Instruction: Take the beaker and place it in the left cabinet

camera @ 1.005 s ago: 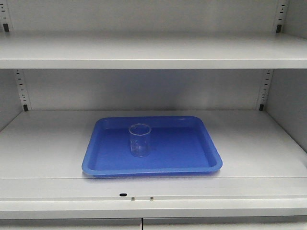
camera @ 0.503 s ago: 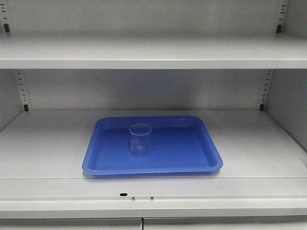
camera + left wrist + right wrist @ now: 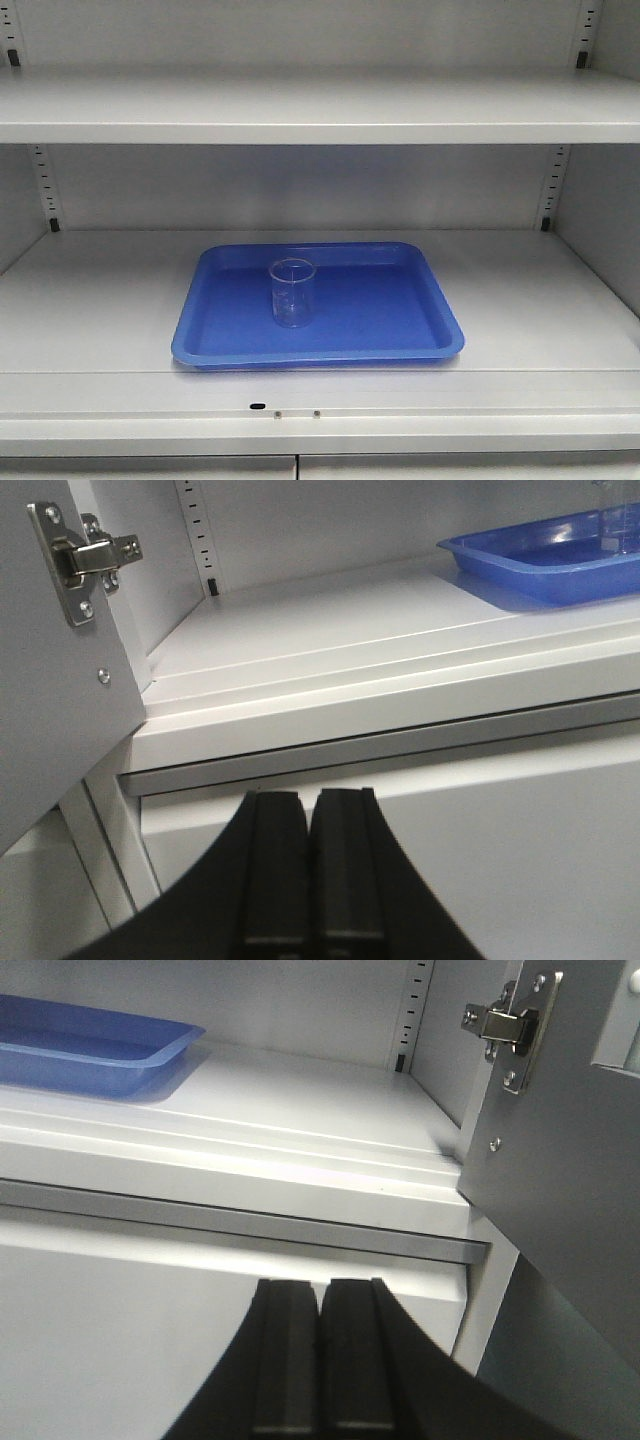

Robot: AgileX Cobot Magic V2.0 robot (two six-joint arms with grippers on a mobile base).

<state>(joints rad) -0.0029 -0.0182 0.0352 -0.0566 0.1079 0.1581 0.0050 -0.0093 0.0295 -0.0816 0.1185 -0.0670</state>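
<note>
The clear glass beaker (image 3: 292, 292) stands upright and empty on the blue tray (image 3: 390, 320) on the lower shelf of the pale grey cabinet (image 3: 90, 300). The tray's corner shows in the left wrist view (image 3: 540, 565) and in the right wrist view (image 3: 90, 1045). My left gripper (image 3: 311, 805) is shut and empty, low in front of the shelf edge, left of the tray. My right gripper (image 3: 319, 1290) is shut and empty, low in front of the shelf edge, right of the tray. Neither gripper shows in the front view.
An upper shelf (image 3: 320, 110) spans the cabinet above the tray. Slotted rails (image 3: 45, 190) run up the back corners. An open door with a metal hinge stands at the left (image 3: 85, 555) and another at the right (image 3: 510, 1025).
</note>
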